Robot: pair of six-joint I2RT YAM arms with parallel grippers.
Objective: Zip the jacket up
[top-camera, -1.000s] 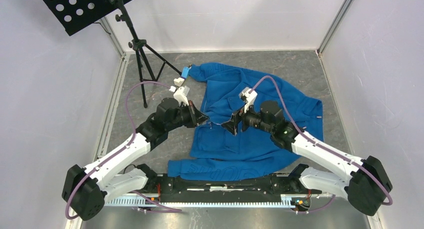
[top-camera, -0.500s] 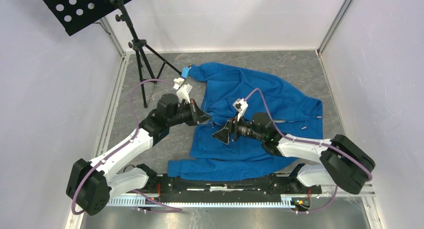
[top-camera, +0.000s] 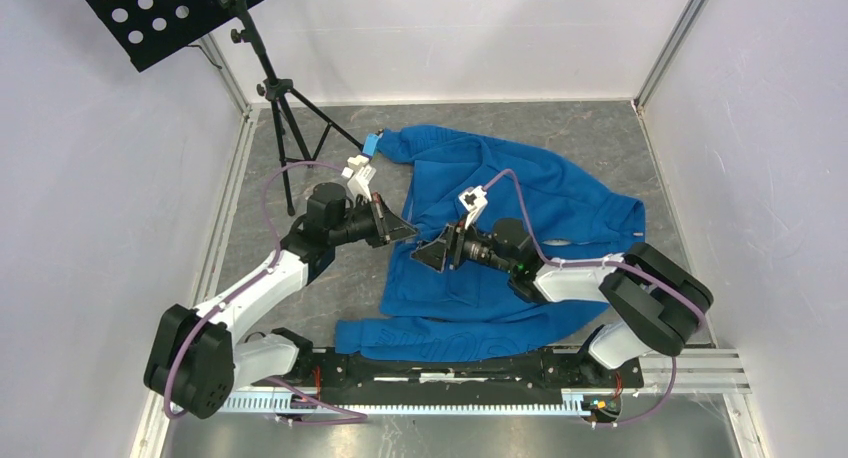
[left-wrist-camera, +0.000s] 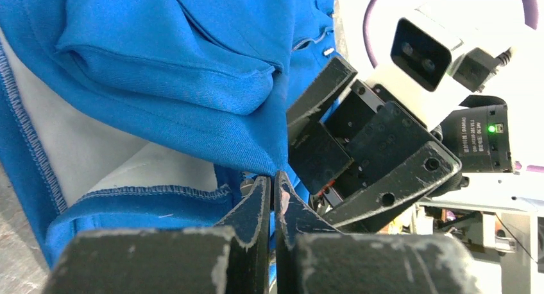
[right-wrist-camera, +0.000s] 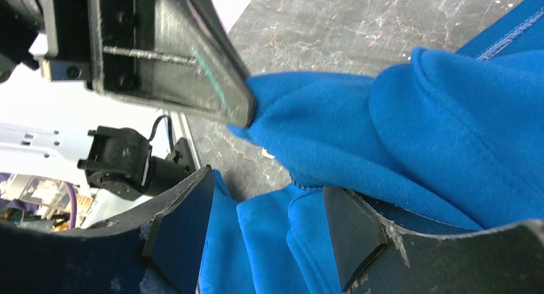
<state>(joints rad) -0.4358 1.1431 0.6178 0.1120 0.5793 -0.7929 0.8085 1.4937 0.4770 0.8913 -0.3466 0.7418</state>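
The bright blue jacket (top-camera: 520,193) lies crumpled on the grey floor, one sleeve reaching the back left. My left gripper (top-camera: 403,230) is shut on the edge of a lifted jacket fold at the garment's left side; the left wrist view shows its fingertips (left-wrist-camera: 264,198) pinching blue fabric (left-wrist-camera: 160,69). My right gripper (top-camera: 430,255) faces it, just to its right. In the right wrist view the right gripper (right-wrist-camera: 266,217) is open, with loose jacket folds (right-wrist-camera: 462,114) between its pads, not clamped. The zipper's lower end is hidden.
A black tripod stand (top-camera: 280,88) stands at the back left, near the sleeve end with a small light-blue tag (top-camera: 372,143). White walls enclose the floor on three sides. The arms' base rail (top-camera: 450,363) runs along the near edge.
My right gripper has moved left and lower, closing in on the left gripper, with its arm folding down. The left gripper has held its pinch and shifted slightly.
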